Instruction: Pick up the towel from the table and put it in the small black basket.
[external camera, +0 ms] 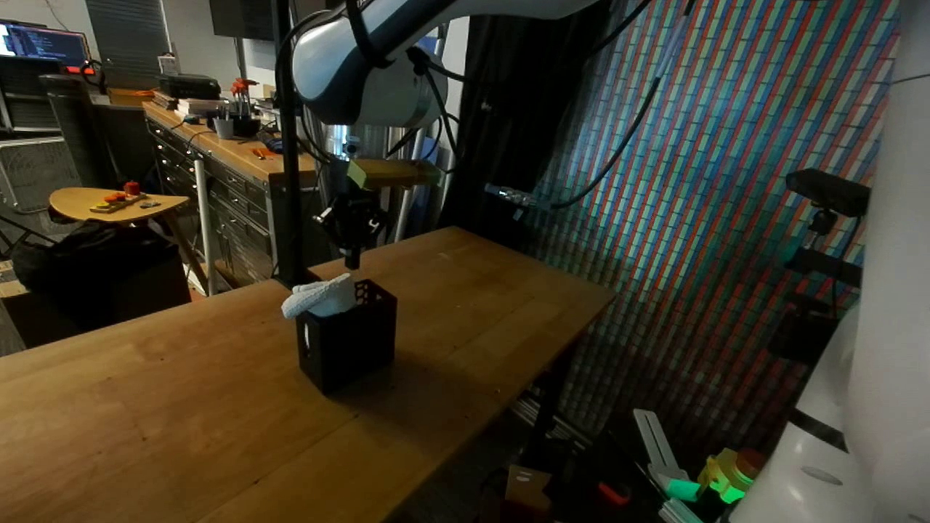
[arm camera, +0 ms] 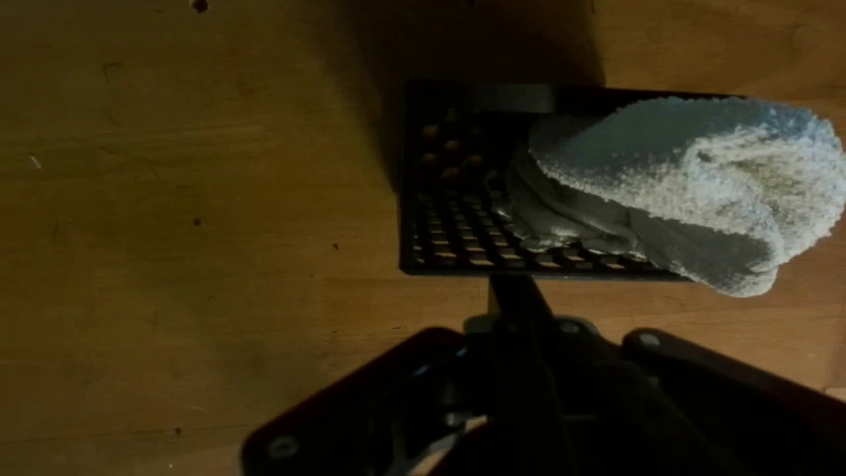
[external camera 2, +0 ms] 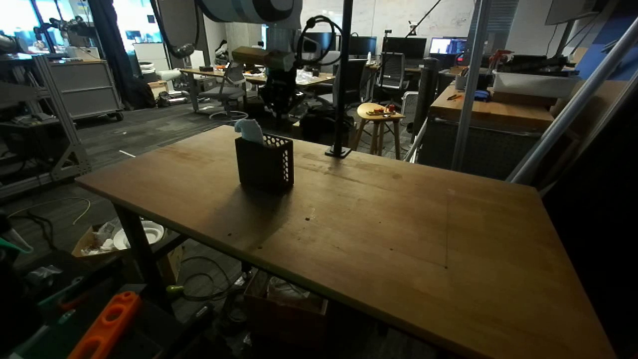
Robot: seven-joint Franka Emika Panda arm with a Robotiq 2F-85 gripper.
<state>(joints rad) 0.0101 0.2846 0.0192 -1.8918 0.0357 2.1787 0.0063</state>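
The pale towel (external camera: 318,296) is bunched in the small black basket (external camera: 349,350), with part of it sticking up and hanging over one end of the rim. That basket stands upright on the wooden table (external camera: 182,414). Above it, my gripper (external camera: 352,260) is shut, and nothing shows in its jaws. From the wrist view, the fingertips (arm camera: 519,291) appear beside the long rim of the basket (arm camera: 408,198), apart from the towel (arm camera: 667,165). Inside the basket lies the lower fold of cloth; the perforated wall shows next to it.
A black upright post (external camera 2: 341,85) is fixed at the table edge near the basket, close to the arm. Beyond the table stand a workbench (external camera: 240,156) with tools and a small stool (external camera 2: 379,112). Cables (external camera: 632,131) hang beside the arm.
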